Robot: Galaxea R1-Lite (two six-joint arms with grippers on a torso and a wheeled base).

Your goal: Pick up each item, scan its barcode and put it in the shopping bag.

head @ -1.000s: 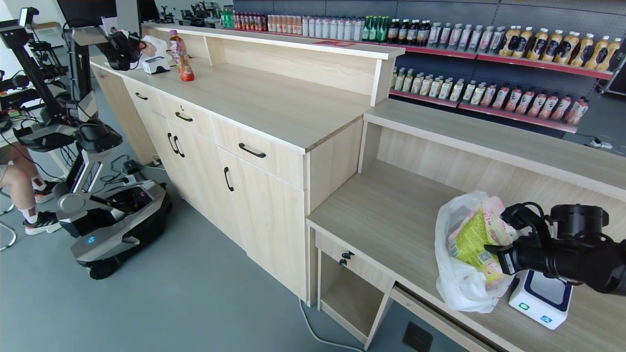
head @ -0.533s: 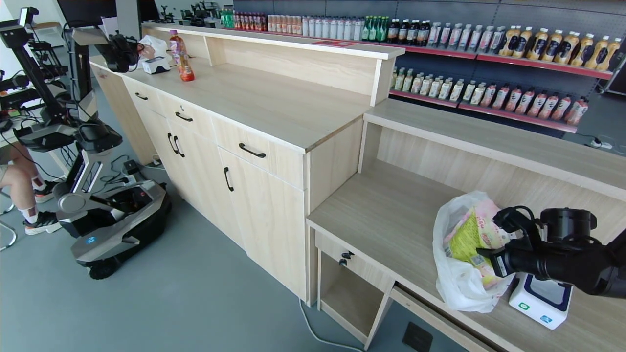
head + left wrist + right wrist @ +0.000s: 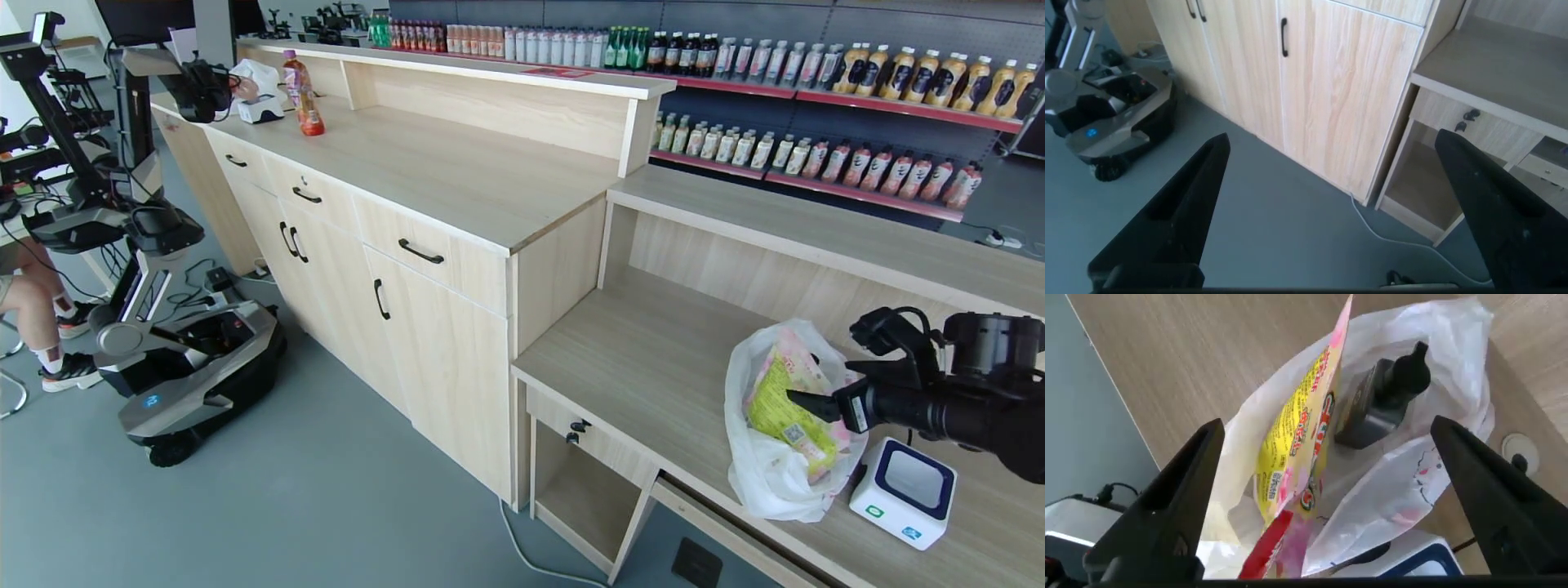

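Head view lets us see our right gripper (image 3: 824, 367) just over the thin white plastic shopping bag (image 3: 755, 482). The bag sits on the low pale wooden counter (image 3: 653, 359), at the near right. The jaws are wide apart and nothing is between them. The flat yellow and pink snack packet (image 3: 788, 408) is inside the bag. We think the "put it in the bag" step is done for this one.

Next we should lift the arm up and away, slowly, so the fingers do not catch the soft plastic. Then we can go for another item.

The packet looks shiny and thin. It stands on its edge and leans in the open bag, with a small square code low on its near side. A dark bottle-like thing (image 3: 1380, 408) lies beside it in the bag. The white cube scanner with a blue-edged top (image 3: 902, 490) stands just right of the bag.

Our left gripper (image 3: 1333, 140) hangs over the grey floor (image 3: 1290, 212), jaws spread and bare.
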